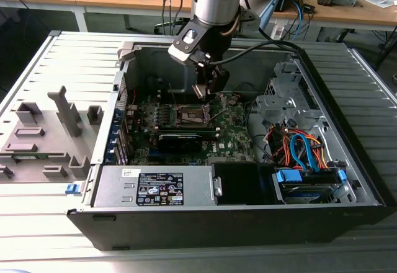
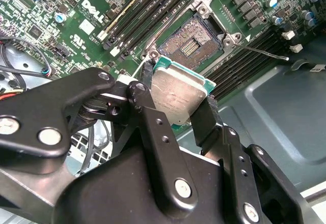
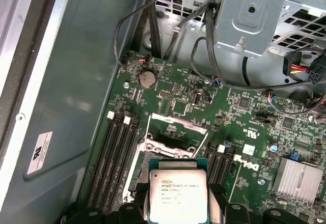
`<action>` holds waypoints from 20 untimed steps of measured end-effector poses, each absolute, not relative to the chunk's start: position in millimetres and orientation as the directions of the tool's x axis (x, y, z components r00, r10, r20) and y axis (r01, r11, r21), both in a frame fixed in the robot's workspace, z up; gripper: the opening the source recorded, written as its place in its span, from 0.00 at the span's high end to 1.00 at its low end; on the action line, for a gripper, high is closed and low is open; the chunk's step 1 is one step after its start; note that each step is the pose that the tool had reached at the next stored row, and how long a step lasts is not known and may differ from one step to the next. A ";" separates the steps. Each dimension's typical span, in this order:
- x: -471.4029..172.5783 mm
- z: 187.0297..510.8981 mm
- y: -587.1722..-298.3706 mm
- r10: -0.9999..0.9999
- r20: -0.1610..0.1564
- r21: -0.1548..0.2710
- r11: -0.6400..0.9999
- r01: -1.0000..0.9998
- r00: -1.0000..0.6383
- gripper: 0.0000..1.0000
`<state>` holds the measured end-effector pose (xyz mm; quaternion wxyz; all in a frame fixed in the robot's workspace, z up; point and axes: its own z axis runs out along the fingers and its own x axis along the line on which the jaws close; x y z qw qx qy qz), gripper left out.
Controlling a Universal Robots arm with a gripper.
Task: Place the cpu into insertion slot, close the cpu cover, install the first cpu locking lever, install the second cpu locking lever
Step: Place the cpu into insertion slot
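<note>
Between the fingers (image 2: 205,127): cpu (image 2: 177,95), clamped by two opposite edges, pale metal top turned toward the wrist cameras, green underside edge showing.
Gripper (image 2: 178,99): clenched on the cpu, hanging over the insertion slot (image 2: 192,43) and apart from it.
Cpu in the first wrist view (image 3: 177,196): just beside the insertion slot (image 3: 173,132), not seated.
Exterior view: Gripper (image 1: 208,92) above the insertion slot (image 1: 189,116), a little toward the exterior view's right of it.
Insertion slot: uncovered, brownish-gold contact field bare inside a dark metal rim.
Locking lever (image 2: 265,54): thin metal rod standing out from one corner of the insertion slot, across the neighbouring memory slots.
Memory slots (image 2: 153,10): long black rows flanking the insertion slot on two sides.
Circuit board (image 3: 244,112): green, all around the insertion slot.
Heat sink (image 3: 298,175): silver finned block, beyond the memory slots from the insertion slot.
Computer case (image 1: 347,180): grey, lying open, walls around the board holding the insertion slot.
Cables (image 1: 304,146): blue and orange, well apart from the insertion slot, toward the exterior view's right.
</note>
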<state>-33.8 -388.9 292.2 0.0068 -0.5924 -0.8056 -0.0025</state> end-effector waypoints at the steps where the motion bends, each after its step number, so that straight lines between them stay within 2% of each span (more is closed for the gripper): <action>1: -33.8 292.0 -388.9 0.955 0.014 -0.004 0.296 0.955 -0.296 0.45; 20: -33.8 290.3 -388.9 0.976 0.013 -0.004 0.219 0.976 -0.219 0.45</action>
